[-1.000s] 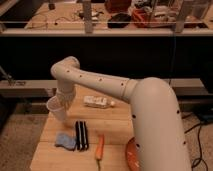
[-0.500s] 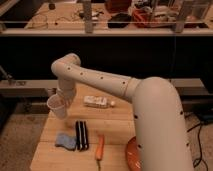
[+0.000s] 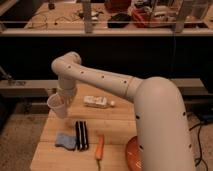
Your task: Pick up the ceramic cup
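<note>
The ceramic cup (image 3: 57,106) had risen a little since a second ago and had moved to the left — it now hung at the left edge of the wooden counter (image 3: 117,120), partly out past it, and it seemed to be clear of the surface. It was tilted, with the mouth turned up and toward the left. I judged from this that the grasp was already made and the lift was in progress, so the task looked nearly done.

The tool (image 3: 62,98) was just above the cup, at the end of the white arm (image 3: 100,80), and mostly hidden behind the wrist. I could not tell how far its fingers were apart, nor see exactly how it held the cup.

The arm came from the big shoulder at the right, ran up and to the left, bent at the elbow and then pointed straight down to the cup.

On the counter lay a white bottle (image 3: 97,102) on its side, a black object (image 3: 81,135), a blue cloth (image 3: 65,141), a carrot (image 3: 99,148) and an orange bowl (image 3: 132,155) — all untouched.
</note>
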Controlling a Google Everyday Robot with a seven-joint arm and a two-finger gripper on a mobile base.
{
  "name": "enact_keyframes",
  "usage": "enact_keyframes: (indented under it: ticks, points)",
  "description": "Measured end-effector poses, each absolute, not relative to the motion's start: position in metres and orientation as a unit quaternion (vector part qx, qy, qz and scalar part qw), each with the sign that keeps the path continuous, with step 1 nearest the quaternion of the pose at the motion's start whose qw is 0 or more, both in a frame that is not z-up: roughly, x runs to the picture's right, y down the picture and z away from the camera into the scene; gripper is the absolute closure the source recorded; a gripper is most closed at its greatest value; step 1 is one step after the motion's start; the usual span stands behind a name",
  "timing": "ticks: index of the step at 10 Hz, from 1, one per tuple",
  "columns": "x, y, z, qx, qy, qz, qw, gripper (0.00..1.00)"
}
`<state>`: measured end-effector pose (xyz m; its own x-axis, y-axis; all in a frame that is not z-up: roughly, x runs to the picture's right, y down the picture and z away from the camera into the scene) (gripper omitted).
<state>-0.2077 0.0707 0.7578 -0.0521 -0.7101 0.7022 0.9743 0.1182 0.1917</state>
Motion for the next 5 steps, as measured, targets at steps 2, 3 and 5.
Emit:
enact_keyframes:
  ticks: [2,3,5]
  points:
    - [-0.2066,0.0696,0.7559,-0.19,-0.348,-0.636,0.662,1.0]
    - [-0.206,0.069,0.7547,-0.191,-0.348,-0.636,0.662,1.0]
    - [-0.2048,0.0675,0.7523,-0.191,-0.347,-0.635,0.663,1.0]
